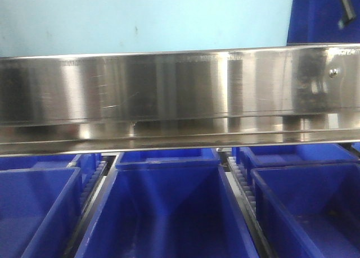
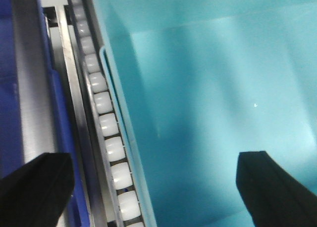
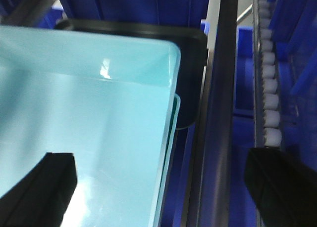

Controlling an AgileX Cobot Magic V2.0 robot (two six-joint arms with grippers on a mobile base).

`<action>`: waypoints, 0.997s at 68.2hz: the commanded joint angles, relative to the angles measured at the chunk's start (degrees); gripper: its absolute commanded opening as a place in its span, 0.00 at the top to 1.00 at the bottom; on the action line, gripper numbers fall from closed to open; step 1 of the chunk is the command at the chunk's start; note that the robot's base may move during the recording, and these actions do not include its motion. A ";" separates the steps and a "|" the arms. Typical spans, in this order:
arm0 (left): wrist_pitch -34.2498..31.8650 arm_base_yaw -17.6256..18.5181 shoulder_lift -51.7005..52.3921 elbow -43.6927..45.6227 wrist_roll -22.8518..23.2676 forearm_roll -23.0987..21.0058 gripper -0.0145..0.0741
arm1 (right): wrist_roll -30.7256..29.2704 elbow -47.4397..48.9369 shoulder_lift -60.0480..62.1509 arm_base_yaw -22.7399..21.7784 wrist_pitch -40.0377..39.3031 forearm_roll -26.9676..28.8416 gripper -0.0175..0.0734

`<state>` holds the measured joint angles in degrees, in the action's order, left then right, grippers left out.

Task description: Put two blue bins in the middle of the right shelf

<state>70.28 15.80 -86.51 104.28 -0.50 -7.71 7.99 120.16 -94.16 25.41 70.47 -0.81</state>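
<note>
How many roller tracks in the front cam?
2 roller tracks: one between the left crate and centre crate, one between centre and right crate. More may hide behind the steel rail.

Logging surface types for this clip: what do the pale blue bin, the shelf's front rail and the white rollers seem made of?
The pale blue bin looks like smooth moulded plastic, slightly glossy, with soft highlights on its walls. The front rail seems polished stainless steel: streaky mirror reflections, a small screw. The white rollers are probably hard plastic, with an even dull sheen.
</note>
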 commanded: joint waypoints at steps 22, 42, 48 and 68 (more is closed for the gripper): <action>-0.31 -0.77 3.44 -6.60 1.12 -0.78 0.24 | 0.17 -12.61 2.19 -0.33 -0.51 -0.40 0.25; -12.09 -0.77 3.52 -19.35 1.12 -3.24 0.24 | 1.57 -18.46 1.01 -0.33 -3.35 0.28 0.26; -13.52 -0.77 3.39 -20.66 1.12 -3.24 0.24 | 1.57 -18.98 -0.31 -0.33 -3.98 1.68 0.26; -13.47 -0.77 1.15 -21.25 1.12 -3.24 0.24 | 2.05 -21.83 -3.35 -0.33 -5.00 3.08 0.26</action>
<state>56.93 15.38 -84.68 83.13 0.32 -10.45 9.90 99.31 -97.24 25.41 66.34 2.23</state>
